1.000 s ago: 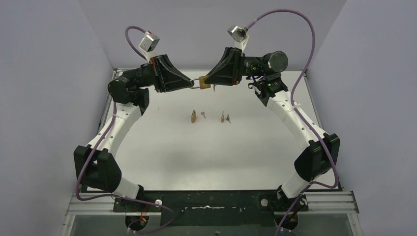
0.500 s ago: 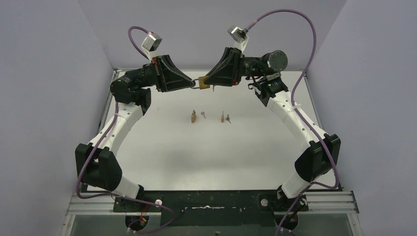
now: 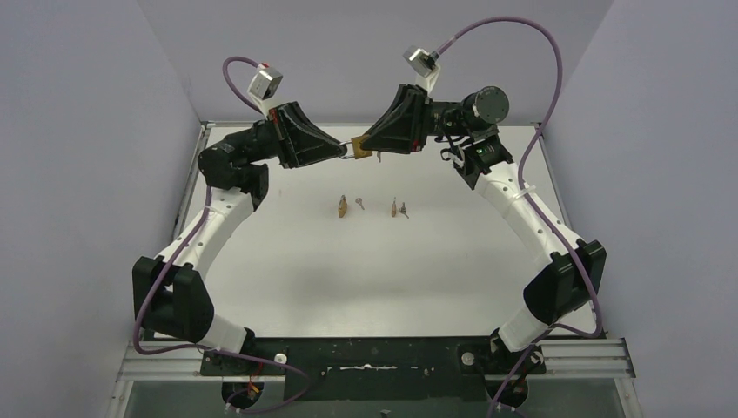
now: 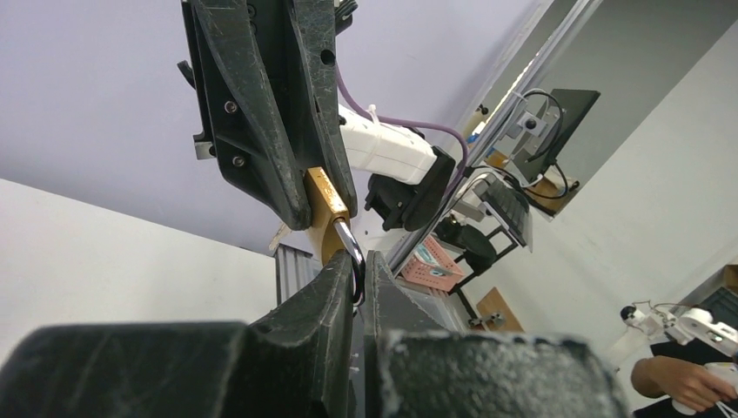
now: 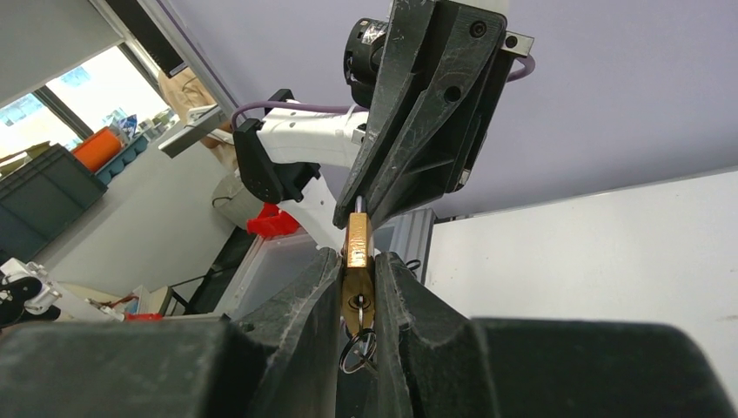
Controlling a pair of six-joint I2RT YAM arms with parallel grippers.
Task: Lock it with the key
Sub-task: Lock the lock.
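A brass padlock [image 3: 362, 150] hangs in the air between both grippers, high above the back of the table. My right gripper [image 3: 366, 146] is shut on the padlock's brass body [image 5: 357, 261]. A key with its ring [image 5: 358, 335] sits in the keyhole on the body's underside. My left gripper [image 3: 344, 150] is shut on the padlock's steel shackle [image 4: 352, 254], and the brass body [image 4: 324, 212] shows beyond it between the right gripper's fingers [image 4: 261, 131].
A second brass padlock [image 3: 343, 206] lies on the white table [image 3: 287, 270] with a key [image 3: 358, 204] beside it. A small brass padlock and another key lie just to the right. Purple walls close in the left, back and right sides.
The left arm's wrist has shifted slightly right and tilted a little. The padlock stays held between both grippers in the same place.
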